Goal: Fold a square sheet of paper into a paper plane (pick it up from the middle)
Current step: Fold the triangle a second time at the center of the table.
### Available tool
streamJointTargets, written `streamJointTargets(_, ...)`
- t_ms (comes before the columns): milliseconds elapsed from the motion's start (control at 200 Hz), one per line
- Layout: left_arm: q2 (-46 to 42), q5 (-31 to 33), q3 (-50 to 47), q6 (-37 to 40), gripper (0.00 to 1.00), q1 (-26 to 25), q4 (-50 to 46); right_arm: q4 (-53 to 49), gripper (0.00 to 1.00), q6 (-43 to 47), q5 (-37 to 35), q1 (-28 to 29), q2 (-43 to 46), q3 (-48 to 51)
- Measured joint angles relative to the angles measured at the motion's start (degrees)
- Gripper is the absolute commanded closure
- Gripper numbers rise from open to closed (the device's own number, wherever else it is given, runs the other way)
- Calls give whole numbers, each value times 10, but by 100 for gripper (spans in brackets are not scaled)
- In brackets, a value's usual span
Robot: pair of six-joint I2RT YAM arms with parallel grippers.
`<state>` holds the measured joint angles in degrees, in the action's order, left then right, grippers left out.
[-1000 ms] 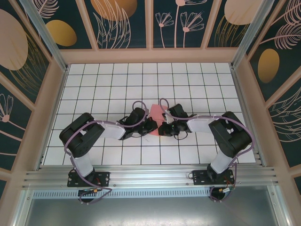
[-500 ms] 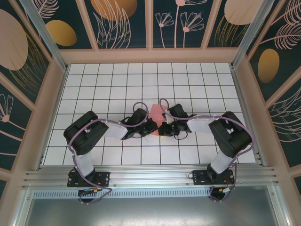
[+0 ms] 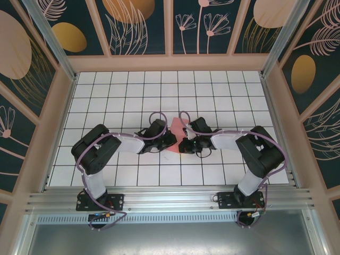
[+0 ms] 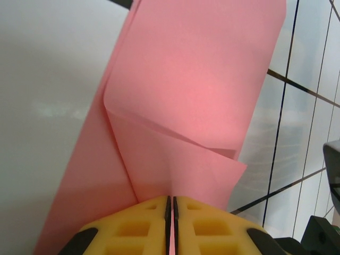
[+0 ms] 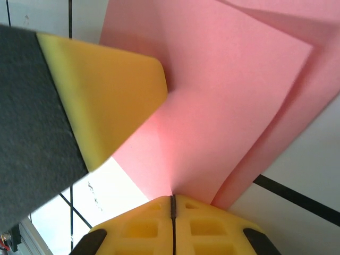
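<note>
The square sheet of paper (image 3: 175,129) is salmon pink and folded into overlapping layers with creases (image 4: 196,79). It lies at the middle of the white grid table, between the two wrists. I cannot tell whether it has the paper plane's shape. My left gripper (image 3: 171,139) comes in from the left. Its yellow jaws (image 4: 171,199) are open to a narrow slit with the paper under their tips. My right gripper (image 3: 182,143) comes in from the right, shut (image 5: 172,197) on a pinched fold (image 5: 228,79). One left finger (image 5: 106,90) rests against the paper.
The gridded table (image 3: 117,101) is boxed in by wooden frame walls (image 3: 61,117) on the left, right and far sides. An aluminium rail (image 3: 170,199) carries both arm bases at the near edge. Both forearms lie low across the middle row of tiles.
The left arm's elbow has shifted a little to the right and away from the near edge. Both grippers stay on the paper, and the right arm has held still.
</note>
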<state>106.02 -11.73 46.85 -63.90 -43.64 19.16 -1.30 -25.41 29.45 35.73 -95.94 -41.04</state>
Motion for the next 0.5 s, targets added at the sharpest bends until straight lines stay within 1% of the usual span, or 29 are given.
streamJointTargets(280, 2, 0, 5, 7, 83, 13, 1, 0, 93, 0, 0, 0, 0, 0)
streamJointTargets(500, 10, 13, 19, 19, 82, 28, -7, 0, 93, 0, 0, 0, 0, 0)
